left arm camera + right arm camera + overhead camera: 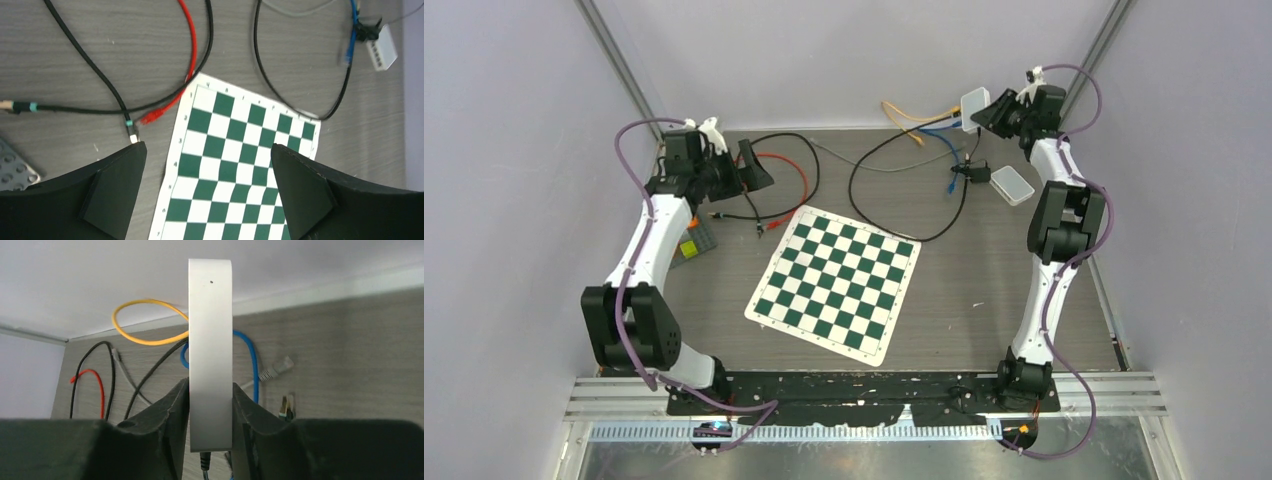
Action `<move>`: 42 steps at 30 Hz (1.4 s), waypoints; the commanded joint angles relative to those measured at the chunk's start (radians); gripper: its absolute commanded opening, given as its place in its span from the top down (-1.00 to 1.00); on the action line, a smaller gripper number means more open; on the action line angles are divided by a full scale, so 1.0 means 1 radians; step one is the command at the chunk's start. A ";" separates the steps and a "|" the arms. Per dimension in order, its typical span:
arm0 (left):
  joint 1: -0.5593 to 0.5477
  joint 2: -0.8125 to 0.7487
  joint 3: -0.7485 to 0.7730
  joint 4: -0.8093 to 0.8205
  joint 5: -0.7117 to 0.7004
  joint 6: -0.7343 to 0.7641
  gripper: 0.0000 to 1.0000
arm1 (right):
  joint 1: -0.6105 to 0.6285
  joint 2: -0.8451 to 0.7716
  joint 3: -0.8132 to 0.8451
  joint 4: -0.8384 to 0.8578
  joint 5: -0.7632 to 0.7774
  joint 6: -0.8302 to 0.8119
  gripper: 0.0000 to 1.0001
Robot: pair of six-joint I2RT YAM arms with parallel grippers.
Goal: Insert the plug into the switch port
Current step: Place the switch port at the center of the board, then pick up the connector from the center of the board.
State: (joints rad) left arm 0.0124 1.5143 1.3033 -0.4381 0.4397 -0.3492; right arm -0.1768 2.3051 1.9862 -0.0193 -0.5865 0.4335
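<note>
Nothing on the rig really counted as a container except the ports. The only ones I could make out were the row on the second white box (382,47), which lay flat on the table (984,290) far right. A blue cable (350,35) ended just beside it, but I couldn't tell if anything sat in those ports. The switch (210,340) itself was up off the table in the far right corner, pinched by its broad faces by the right gripper (210,395). From the right wrist cam it showed edge-on, with its long axis running up and down the view. Its ports weren't visible from there. A dark cable end poked out right under its near edge, and a yellow cable (135,305) looped behind it. The left gripper (207,155) hung over the left side of the table with its jaws spread wide, holding nothing. Below it, a red plug (150,117) lay by the corner of the checkerboard mat (235,165), pointing down-left in that view along its red cable (192,45). A clear plug (132,131) on a black cable lay just beside it, tip toward the near left finger. A grey studded plate (12,167) sat at the far left.
</note>
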 commanded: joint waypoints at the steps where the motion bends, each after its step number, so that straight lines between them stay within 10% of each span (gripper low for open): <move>1: -0.097 -0.127 -0.046 -0.114 -0.150 0.056 -0.99 | -0.027 0.007 0.066 -0.017 0.070 0.017 0.10; 5: -0.174 -0.216 -0.126 -0.137 -0.174 0.075 -0.99 | -0.070 -0.024 0.020 -0.085 0.063 -0.034 -0.62; 9: -0.237 -0.271 -0.173 -0.164 -0.205 0.097 -0.99 | -0.094 -0.070 0.000 -0.237 0.155 -0.176 -0.85; 18: -0.261 -0.421 -0.255 -0.162 -0.306 0.135 -0.99 | -0.108 -0.036 0.023 -0.446 0.324 -0.384 -0.83; 42: -0.266 -0.508 -0.311 -0.137 -0.304 0.129 -0.99 | -0.098 0.123 0.142 -0.579 0.384 -0.269 -0.37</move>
State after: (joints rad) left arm -0.2489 1.0542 0.9974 -0.6033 0.1535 -0.2276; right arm -0.2787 2.4142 2.1113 -0.5747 -0.1928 0.1612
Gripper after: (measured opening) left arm 0.994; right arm 0.719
